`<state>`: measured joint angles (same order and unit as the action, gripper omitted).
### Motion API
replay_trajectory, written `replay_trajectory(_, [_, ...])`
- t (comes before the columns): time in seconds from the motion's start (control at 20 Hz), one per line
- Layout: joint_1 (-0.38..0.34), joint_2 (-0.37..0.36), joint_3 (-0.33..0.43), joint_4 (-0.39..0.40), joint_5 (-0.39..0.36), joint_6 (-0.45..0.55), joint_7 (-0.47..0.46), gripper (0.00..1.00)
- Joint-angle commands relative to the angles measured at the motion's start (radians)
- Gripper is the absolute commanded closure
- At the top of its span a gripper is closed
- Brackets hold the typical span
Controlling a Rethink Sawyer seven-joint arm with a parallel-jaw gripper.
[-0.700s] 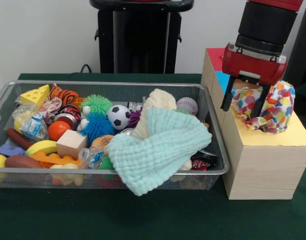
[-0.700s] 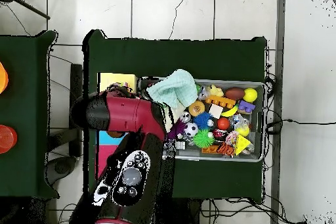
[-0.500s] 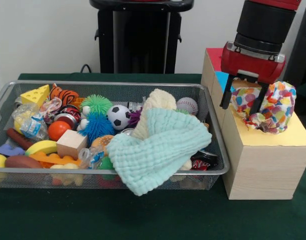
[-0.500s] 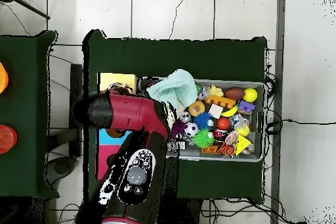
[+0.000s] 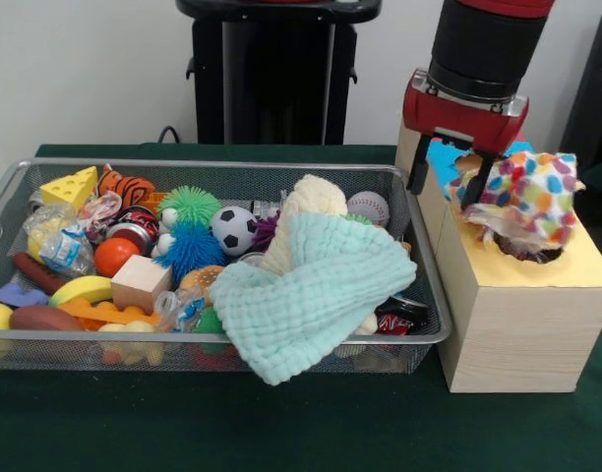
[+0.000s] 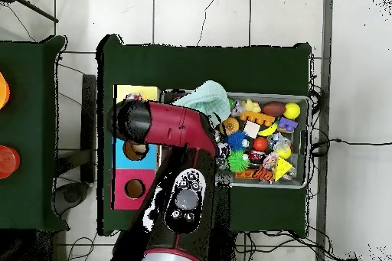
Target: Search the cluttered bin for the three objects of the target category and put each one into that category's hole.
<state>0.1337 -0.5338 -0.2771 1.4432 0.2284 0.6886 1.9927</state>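
Front view: polka-dot wrapper [image 5: 522, 202] sprawls crosswise over the yellow-topped hole [image 5: 533, 254]; tool [image 5: 446, 182] released, beside it.

Front faces robot; overhead looks down (both show bin [image 5: 419, 256]).

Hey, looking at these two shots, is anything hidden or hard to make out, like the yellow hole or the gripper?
Front view: evenly lit; the polka-dot wrapper drapes over most of the yellow-topped hole, and the open gripper shows clearly. Overhead view: the red arm hides the gripper and part of the wire bin; the yellow panel is partly covered.
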Motion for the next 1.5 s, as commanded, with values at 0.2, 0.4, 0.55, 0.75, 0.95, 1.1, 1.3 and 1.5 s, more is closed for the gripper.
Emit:
replay_trajectory(0.2, [-0.013,-0.063,0.099,-0.034,-0.037,0.212,0.019,0.0])
replay_trajectory(0.4, [-0.004,-0.09,0.076,-0.045,-0.047,0.261,0.037,0.0])
replay_trajectory(0.55, [-0.005,-0.089,0.075,-0.044,-0.051,0.256,0.04,0.0])
replay_trajectory(0.75, [0.006,-0.091,0.073,-0.038,-0.052,0.251,0.059,0.0])
replay_trajectory(0.95, [0.021,-0.104,0.062,-0.037,-0.055,0.266,0.077,0.0])
replay_trajectory(1.1, [0.031,-0.106,0.056,-0.031,-0.054,0.267,0.091,0.0])
replay_trajectory(1.3, [0.038,-0.106,0.057,-0.012,-0.044,0.246,0.104,0.0])
replay_trajectory(1.5, [0.048,-0.101,0.049,-0.012,-0.043,0.242,0.118,1.0])
